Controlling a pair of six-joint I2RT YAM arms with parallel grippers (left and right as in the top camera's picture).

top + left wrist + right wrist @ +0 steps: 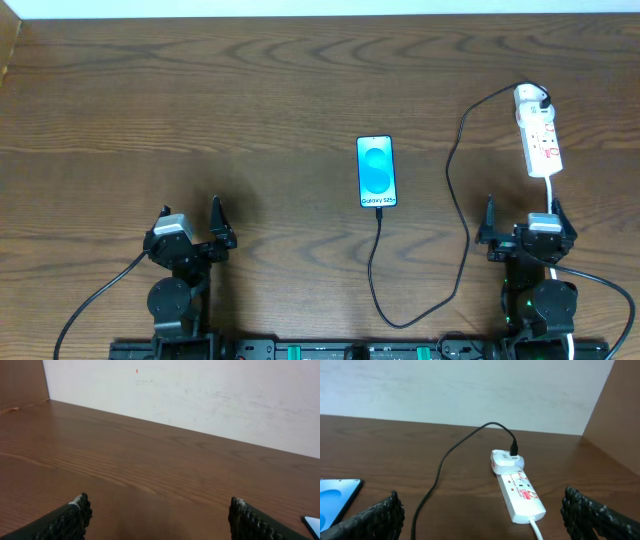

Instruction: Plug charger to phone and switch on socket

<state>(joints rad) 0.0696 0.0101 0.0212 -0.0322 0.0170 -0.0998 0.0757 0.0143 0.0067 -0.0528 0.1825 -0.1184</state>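
Observation:
The phone [376,172] lies face up at mid-table, its blue screen lit; its corner shows in the right wrist view [337,500] and at the edge of the left wrist view [312,525]. The black charger cable [455,200] runs from the phone's bottom edge, loops toward the front, then climbs to a white adapter [507,460] plugged into the far end of the socket [538,135]. The cable [445,465] and the socket [520,492] lie ahead of my open, empty right gripper [480,510] [521,212], which sits just in front of the socket. My left gripper [190,212] is open over bare wood [158,510].
The socket's white cord [552,190] trails toward the right arm's base [537,530]. A pale wall borders the table's far edge [200,395]. A wooden side panel [620,415] stands to the right of the socket.

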